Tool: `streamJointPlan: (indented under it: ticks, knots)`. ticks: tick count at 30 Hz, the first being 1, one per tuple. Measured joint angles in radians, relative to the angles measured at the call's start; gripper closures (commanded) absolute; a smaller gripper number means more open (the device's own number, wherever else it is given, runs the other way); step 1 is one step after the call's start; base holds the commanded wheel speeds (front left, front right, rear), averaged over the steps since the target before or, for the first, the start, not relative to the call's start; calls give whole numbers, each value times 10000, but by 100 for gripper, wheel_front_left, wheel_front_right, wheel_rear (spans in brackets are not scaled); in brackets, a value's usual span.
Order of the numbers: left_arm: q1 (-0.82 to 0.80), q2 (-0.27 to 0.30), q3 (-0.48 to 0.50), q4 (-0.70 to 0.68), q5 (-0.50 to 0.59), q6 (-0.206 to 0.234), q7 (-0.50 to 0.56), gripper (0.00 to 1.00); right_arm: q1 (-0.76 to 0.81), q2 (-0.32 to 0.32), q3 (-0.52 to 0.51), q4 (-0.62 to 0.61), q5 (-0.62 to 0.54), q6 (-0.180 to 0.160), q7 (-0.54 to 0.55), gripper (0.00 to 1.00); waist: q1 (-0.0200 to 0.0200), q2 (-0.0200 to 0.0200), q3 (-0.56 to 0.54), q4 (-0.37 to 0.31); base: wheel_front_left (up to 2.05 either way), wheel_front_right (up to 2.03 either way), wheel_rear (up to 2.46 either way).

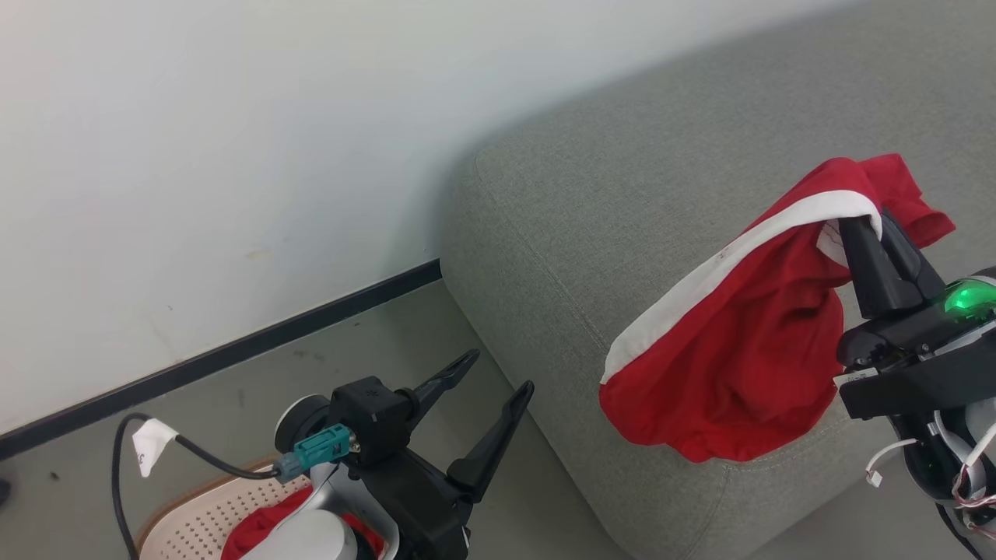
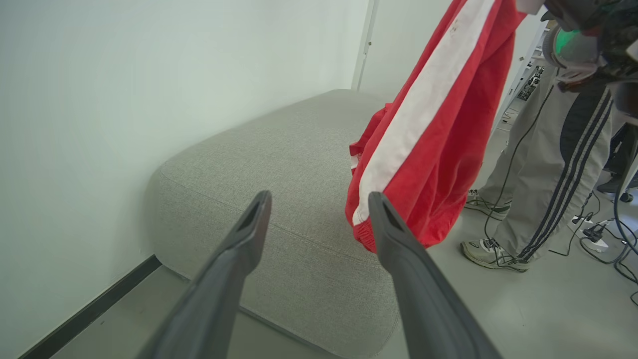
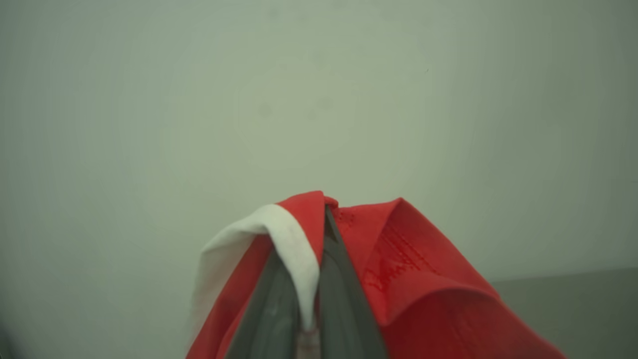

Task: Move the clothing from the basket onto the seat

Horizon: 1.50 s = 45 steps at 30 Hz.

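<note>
A red garment with a white stripe [image 1: 739, 334] hangs over the grey seat [image 1: 622, 202], pinched by my right gripper [image 1: 867, 225], which is shut on its top edge. In the right wrist view the fabric [image 3: 398, 259] drapes over my closed fingers. The left wrist view shows the same clothing [image 2: 423, 129] dangling above the seat [image 2: 279, 164]. My left gripper [image 1: 498, 377] stands open and empty between the seat and the basket [image 1: 202, 517], where more red clothing [image 1: 257, 525] lies partly hidden by my arm. Its open fingers [image 2: 239, 239] frame the seat.
A white wall with a black baseboard [image 1: 218, 358] runs behind the seat and basket. A person's legs in striped grey trousers [image 2: 553, 149] stand right of the seat, with cables [image 2: 598, 234] on the floor. A black cable [image 1: 124, 467] loops beside the basket.
</note>
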Motion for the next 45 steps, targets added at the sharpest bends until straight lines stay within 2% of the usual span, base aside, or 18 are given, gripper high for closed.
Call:
streamJointPlan:
  ticks: [22,30,37,45]
  knots:
    - [-169,-25,-123,-610,192,4,265,0,237,-332,-711,-163,153,-184,0,100,0,-1,418,41,0,0,0]
    - [-376,-8,-217,-1016,263,-2,437,0,-186,-731,-1060,1193,541,305,96,100,0,0,842,314,0,0,0]
    - [-627,211,-332,-1383,384,0,828,0,-1340,-819,-1576,2518,1066,732,313,100,1,0,1477,654,0,0,0]
    - [-1010,313,-443,-1764,535,-17,1150,0,-2835,-1411,-2027,3300,911,821,535,100,1,0,2284,1086,0,0,0]
